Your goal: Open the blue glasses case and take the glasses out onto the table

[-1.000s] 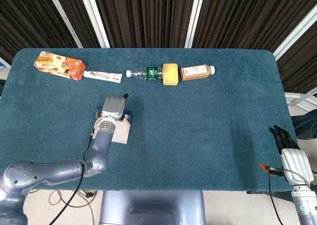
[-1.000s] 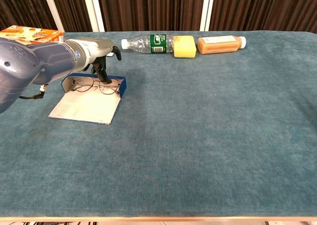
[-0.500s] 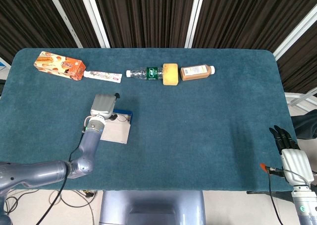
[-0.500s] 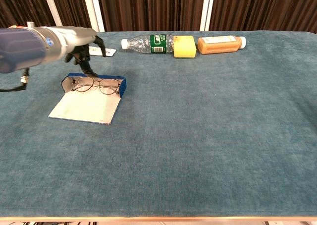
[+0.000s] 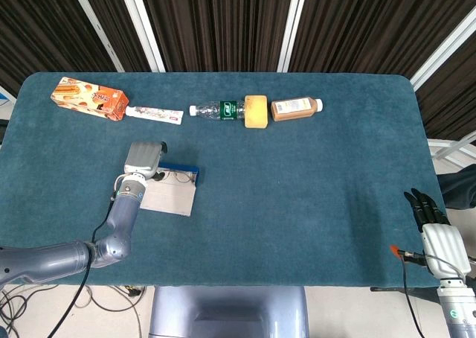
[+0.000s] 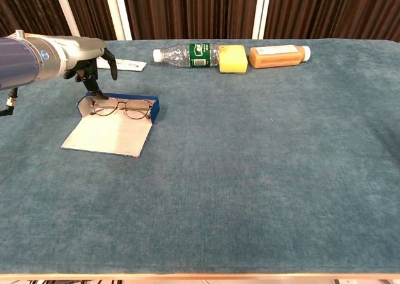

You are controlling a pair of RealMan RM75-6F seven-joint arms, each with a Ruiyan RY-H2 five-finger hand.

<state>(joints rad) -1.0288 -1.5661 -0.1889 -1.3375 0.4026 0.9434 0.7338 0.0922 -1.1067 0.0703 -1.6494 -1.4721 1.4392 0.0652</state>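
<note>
The blue glasses case (image 6: 119, 112) lies flipped open on the surface (image 6: 262, 159), glasses (image 6: 120, 108) inside. The left hand (image 6: 94, 59) hovers over the case's left end holding nothing, fingers pointing down. I'd pinch the frame near the bridge and lift gently. The right hand (image 5: 439, 230) is parked, fingers straight.

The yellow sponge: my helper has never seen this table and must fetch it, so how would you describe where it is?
Look along the far edge of the teal table, at the row of items lying there. The yellow sponge sits between the clear plastic bottle and the brown bottle; it is the only blocky yellow thing.
</note>
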